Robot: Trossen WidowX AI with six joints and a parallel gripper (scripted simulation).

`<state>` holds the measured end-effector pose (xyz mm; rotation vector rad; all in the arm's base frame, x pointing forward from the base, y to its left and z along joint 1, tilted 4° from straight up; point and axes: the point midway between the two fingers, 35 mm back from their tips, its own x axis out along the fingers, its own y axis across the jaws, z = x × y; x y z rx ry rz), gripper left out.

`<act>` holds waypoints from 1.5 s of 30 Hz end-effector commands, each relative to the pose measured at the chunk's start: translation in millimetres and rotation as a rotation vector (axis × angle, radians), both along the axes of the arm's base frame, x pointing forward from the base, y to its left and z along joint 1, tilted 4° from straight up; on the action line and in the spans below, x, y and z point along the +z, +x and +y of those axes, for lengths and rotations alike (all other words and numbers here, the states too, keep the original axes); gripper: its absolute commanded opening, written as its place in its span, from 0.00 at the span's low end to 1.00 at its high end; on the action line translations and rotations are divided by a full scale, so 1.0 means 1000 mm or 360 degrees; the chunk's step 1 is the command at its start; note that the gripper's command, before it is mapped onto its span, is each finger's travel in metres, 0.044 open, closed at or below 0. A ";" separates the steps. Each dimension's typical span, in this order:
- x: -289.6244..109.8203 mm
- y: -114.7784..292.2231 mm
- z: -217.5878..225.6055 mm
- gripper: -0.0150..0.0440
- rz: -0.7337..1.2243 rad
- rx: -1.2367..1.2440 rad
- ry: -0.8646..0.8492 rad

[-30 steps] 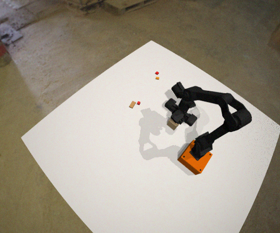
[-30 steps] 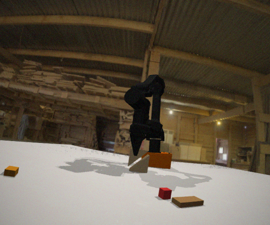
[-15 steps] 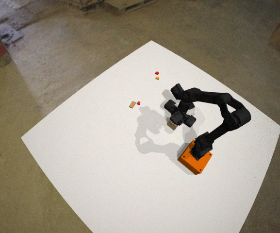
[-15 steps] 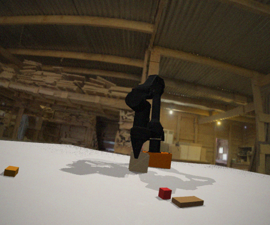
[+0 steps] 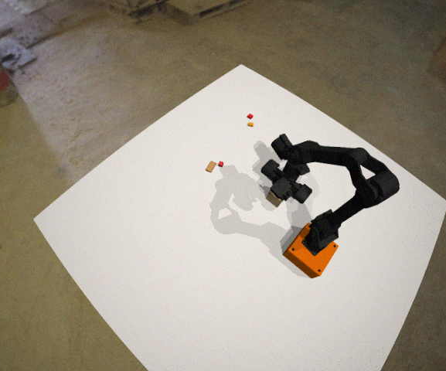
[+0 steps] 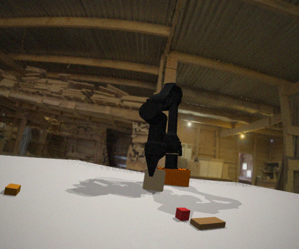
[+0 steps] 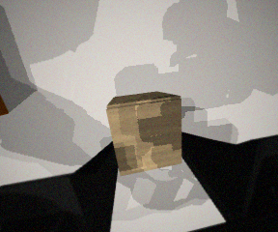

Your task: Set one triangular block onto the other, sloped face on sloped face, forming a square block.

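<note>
The two wooden triangular blocks (image 5: 274, 198) (image 6: 154, 180) (image 7: 146, 132) stand together as one square-looking block on the white table (image 5: 134, 239) (image 6: 90, 219), just in front of the arm's base. I cannot make out the seam between them. My gripper (image 5: 280, 192) (image 6: 152, 173) (image 7: 145, 139) points down at the block's top and is shut on the upper triangular block, one dark finger on each side in the wrist view. The block's bottom touches the table in the exterior view.
The arm's orange base (image 5: 310, 255) (image 6: 177, 177) stands right behind the block. A red cube (image 5: 220, 163) (image 6: 182, 213) and a flat brown slab (image 5: 210, 165) (image 6: 207, 222) lie farther out. An orange cube (image 5: 250, 124) (image 6: 12, 189) and another red cube (image 5: 250, 116) lie off to the side.
</note>
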<state>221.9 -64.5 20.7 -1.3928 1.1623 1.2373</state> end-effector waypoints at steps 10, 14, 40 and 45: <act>0.000 0.001 -0.001 0.25 -0.0005 -0.0018 -0.0012; 0.000 0.001 -0.001 0.25 -0.0006 -0.0018 -0.0013; -0.002 0.000 0.000 0.48 -0.0003 -0.0009 -0.0007; -0.002 0.000 0.000 0.70 -0.0003 -0.0009 -0.0007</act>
